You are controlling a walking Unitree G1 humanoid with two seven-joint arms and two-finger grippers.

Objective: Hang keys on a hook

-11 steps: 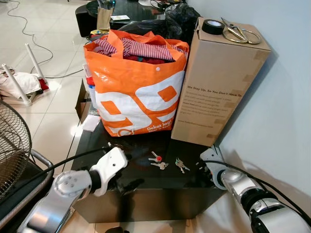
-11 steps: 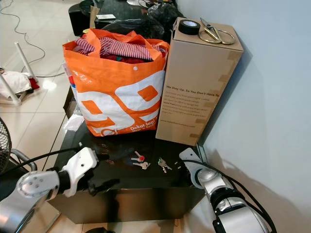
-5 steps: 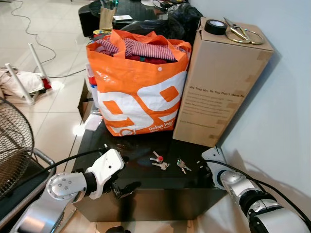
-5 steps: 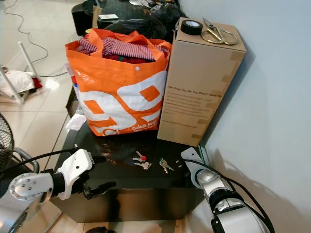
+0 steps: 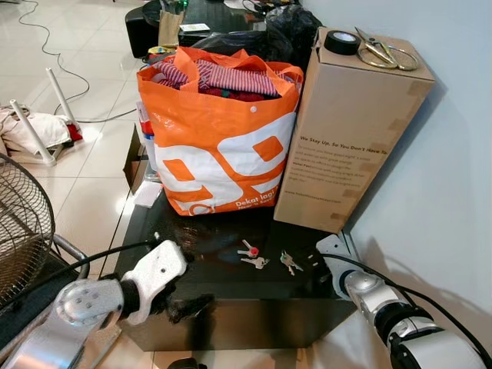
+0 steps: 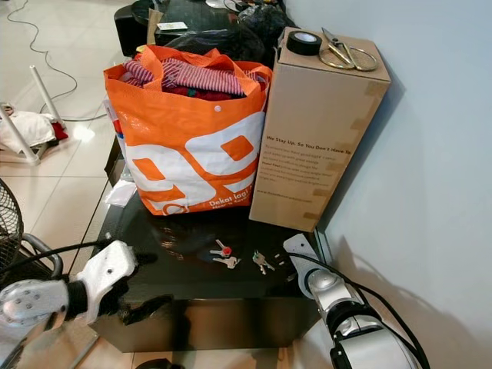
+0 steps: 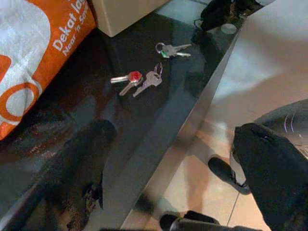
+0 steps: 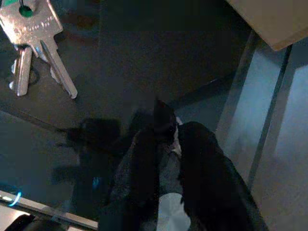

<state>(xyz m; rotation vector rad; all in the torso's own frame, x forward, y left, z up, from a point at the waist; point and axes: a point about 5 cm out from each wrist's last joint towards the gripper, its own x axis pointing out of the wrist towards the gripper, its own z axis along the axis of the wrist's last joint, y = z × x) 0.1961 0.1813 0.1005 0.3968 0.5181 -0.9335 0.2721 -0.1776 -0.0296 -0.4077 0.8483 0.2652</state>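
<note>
Black worktop [image 5: 231,288] sits mid-frame, with an orange bag [image 5: 219,138] and a cardboard box [image 5: 346,131] at its back. Two key bunches lie near the front edge: red-tagged keys [image 5: 250,254] and green-tagged keys [image 5: 288,262]. Left hand [image 7: 183,173] at lower left, fingers apart. Right hand [image 8: 166,139] at lower right, fingers together.

An orange-and-white bag [image 5: 219,146] holding red-striped cloth [image 5: 231,77] is sitting left of a plain brown box [image 5: 346,131] on the glossy black table [image 5: 231,296].
</note>
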